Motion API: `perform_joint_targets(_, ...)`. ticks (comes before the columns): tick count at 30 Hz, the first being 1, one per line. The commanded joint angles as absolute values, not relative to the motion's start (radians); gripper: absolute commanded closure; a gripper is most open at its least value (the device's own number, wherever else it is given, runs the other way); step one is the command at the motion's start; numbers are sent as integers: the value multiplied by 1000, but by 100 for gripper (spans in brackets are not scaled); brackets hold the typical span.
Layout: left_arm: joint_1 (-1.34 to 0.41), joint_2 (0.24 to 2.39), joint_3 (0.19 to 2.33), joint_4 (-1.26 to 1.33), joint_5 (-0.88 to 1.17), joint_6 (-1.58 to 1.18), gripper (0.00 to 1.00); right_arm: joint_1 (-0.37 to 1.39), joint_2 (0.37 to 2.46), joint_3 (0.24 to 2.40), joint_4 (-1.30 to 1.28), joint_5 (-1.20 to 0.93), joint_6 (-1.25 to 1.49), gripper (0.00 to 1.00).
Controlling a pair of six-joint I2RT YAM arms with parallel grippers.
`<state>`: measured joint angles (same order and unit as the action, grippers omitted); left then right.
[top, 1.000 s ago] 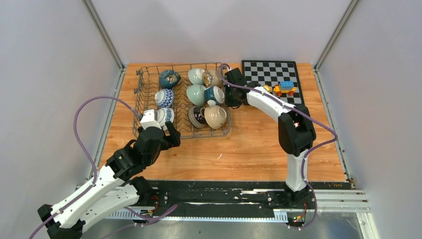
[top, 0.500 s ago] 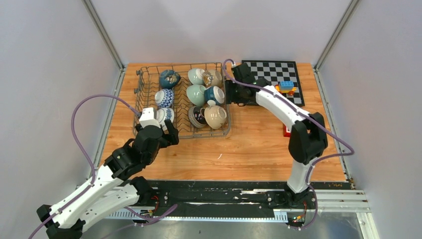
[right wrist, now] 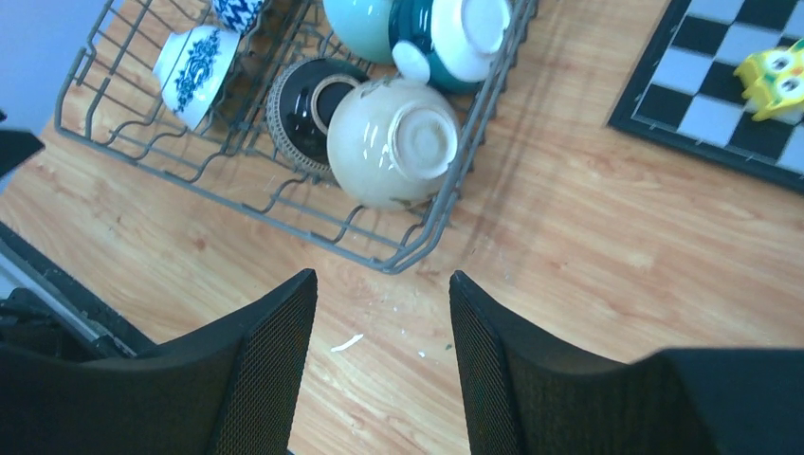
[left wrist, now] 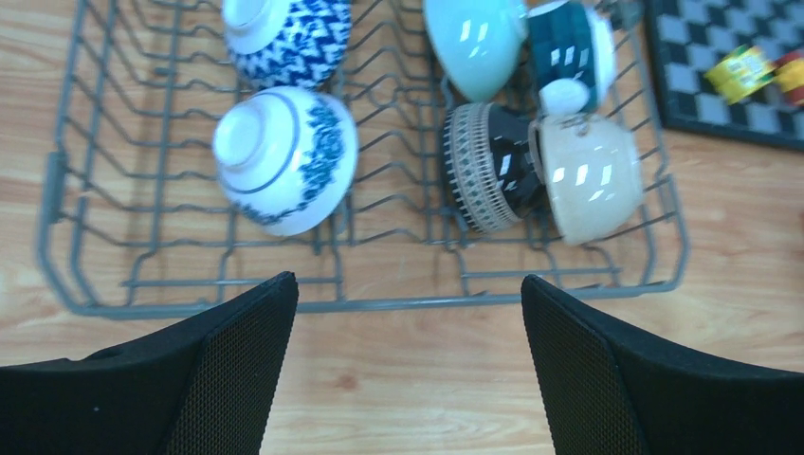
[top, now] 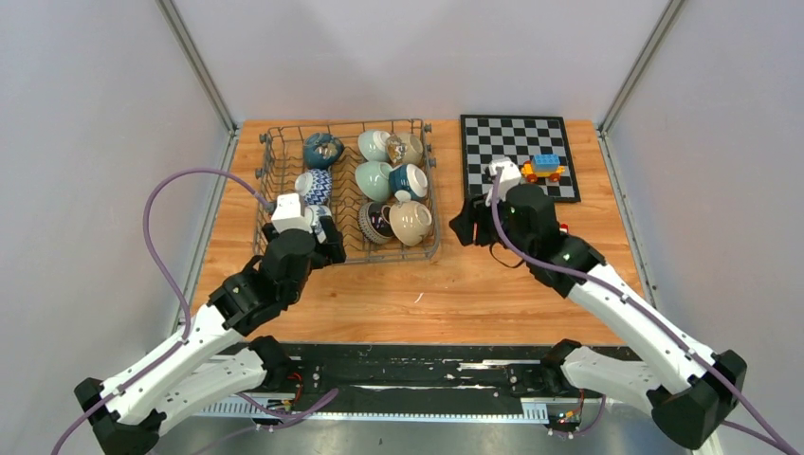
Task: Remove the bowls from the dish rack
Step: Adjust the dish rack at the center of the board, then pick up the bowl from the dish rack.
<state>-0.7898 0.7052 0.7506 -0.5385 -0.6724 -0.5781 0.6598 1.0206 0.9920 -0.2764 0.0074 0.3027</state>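
L jaws are spread wide w/ nothing btwn them, above the near rim of the dish rack (top: 343,204) at its left end. R jaws are also apart, narrower gap, empty, over bare tabletop (top: 493,284) just right of the rack's near-right corner. I can't see them touching it.

Every bowl I can see sits inside the rack, tipped among the prongs.

- **Near row:** a blue-floral white bowl (left wrist: 284,161) sits on the left, just beyond the L jaws. On the right a dark ribbed bowl (left wrist: 488,166) is pressed against a beige bowl (left wrist: 588,175).
- **Mid row:** a blue zigzag bowl (left wrist: 289,38) on the left, then a pale green bowl (left wrist: 474,43) against a dark teal bowl (left wrist: 569,47).
- **Far row:** a mottled dark blue bowl (top: 323,149), a second pale green bowl (top: 374,144) and a brownish bowl (top: 408,149) beside it. That last one's pattern is too small for me to tell.

Right of the rack's far end, the chessboard (top: 517,142) lies flat on the tabletop w/ toy blocks (top: 543,168) on its near-right part.
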Motion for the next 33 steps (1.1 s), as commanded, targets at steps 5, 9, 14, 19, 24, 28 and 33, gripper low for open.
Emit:
perform_joint_targets(5, -775, 855, 715, -183, -298, -608, 3, 658, 899, 720, -91, -72, 408, 43)
perform_joint_targets(9, -756, 965, 706, -48, -121, -671, 4, 657, 827, 593, 62, -59, 429, 43)
perform_joint_targets(14, -671, 1010, 565, 255, 2, -880, 7, 645, 913, 659, 12, -79, 437, 44)
perform_joint_targets(19, -620, 1095, 489, 485, 105, -1001, 12, 637, 978, 701, 63, -127, 449, 42)
perform_joint_targets(24, -619, 1138, 451, 570, 89, -1011, 12, 634, 995, 714, 112, -119, 456, 30)
perform_joint_targets(28, -617, 1095, 381, 574, -39, -1027, 12, 628, 1070, 776, 103, -144, 441, 31)
perform_joint_targets(33, -616, 1088, 364, 577, -78, -1014, 10, 623, 1127, 814, 181, -159, 436, 33)
